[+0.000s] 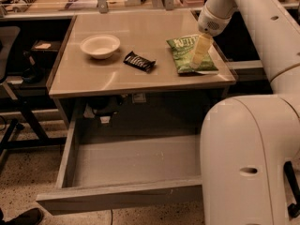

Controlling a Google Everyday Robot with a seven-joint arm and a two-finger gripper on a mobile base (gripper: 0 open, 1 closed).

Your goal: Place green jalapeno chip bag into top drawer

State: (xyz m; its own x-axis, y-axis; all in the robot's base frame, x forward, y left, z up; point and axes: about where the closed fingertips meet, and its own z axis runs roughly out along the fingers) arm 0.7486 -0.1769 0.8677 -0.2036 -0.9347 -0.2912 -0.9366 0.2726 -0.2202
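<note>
The green jalapeno chip bag lies flat on the right part of the desk top, its pale lettering at the far end. My gripper hangs from the white arm at the upper right and points down onto the bag's right half, its pale fingers over or touching the bag. The top drawer stands pulled out under the desk, its grey inside bare.
A white bowl and a small black candy-bar wrapper lie on the desk left of the bag. My white upper arm fills the lower right and covers the drawer's right end. A chair stands at the left.
</note>
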